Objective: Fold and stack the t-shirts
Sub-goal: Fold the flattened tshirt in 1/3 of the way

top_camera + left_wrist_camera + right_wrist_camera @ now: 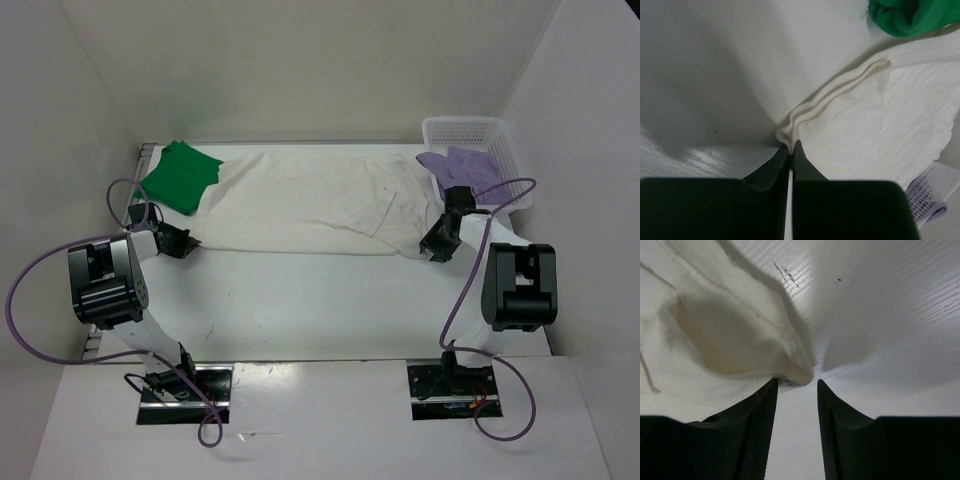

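The white t-shirt [310,200] lies spread flat across the far half of the table [320,300], its long side running left to right between the two arms. The left gripper [790,148] sits low at the shirt's near-left corner with its jaws pressed together. In the left wrist view the ribbed, doubled hem of the cloth runs straight into the fingertips and is pinched there, so this gripper is clamped on the white t-shirt's edge.

The right gripper [796,382] is at the shirt's near-right corner with its jaws standing apart and bare table showing in the gap between them. In the right wrist view the rounded, puffed-up corner of the cloth lies just in front of the fingertips. It touches or nearly touches the tip of the finger on the left of that view and is not gripped.

The green t-shirt [178,177] rests as a folded bundle at the far-left end of the table, its edge overlapping or just beside the white shirt's left end and beyond the left gripper. The lavender t-shirt [462,167] is bunched in the white lattice basket [495,128] at the far right, spilling over its near-left rim, a little beyond the right gripper
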You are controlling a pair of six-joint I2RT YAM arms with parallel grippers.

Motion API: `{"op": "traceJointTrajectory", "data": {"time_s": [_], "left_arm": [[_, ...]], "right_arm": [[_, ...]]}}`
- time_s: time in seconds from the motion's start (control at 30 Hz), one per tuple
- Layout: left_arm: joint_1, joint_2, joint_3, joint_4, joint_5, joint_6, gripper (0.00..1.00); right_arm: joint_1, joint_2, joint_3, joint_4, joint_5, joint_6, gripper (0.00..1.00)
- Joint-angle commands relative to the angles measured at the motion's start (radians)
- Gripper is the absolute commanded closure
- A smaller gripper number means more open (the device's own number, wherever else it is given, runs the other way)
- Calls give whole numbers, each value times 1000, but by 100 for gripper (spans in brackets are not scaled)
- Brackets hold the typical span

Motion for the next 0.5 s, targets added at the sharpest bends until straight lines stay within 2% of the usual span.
{"op": "traceJointTrajectory", "data": {"time_s": [0.0, 0.13, 0.27, 0.3, 0.43, 0.47], "left_arm": [[3, 13, 26, 3, 4, 35, 100], [-9, 4, 37, -6, 4, 55, 100], [-29, -14, 37, -16, -5, 64, 100], [-29, -24, 37, -16, -5, 64, 100], [-29, -59, 37, -35, -27, 95, 100], [-29, -70, 37, -60, -41, 116, 100]], "right_arm": [[-7, 13, 13, 82, 54, 66, 57], [-7, 13, -54, 168, 65, 144, 61], [-7, 22, -74, 210, 97, 193, 80], [-7, 22, -75, 210, 106, 207, 88], [-17, -35, -65, 165, 146, 216, 99], [-17, -58, -65, 139, 155, 216, 100]]}}
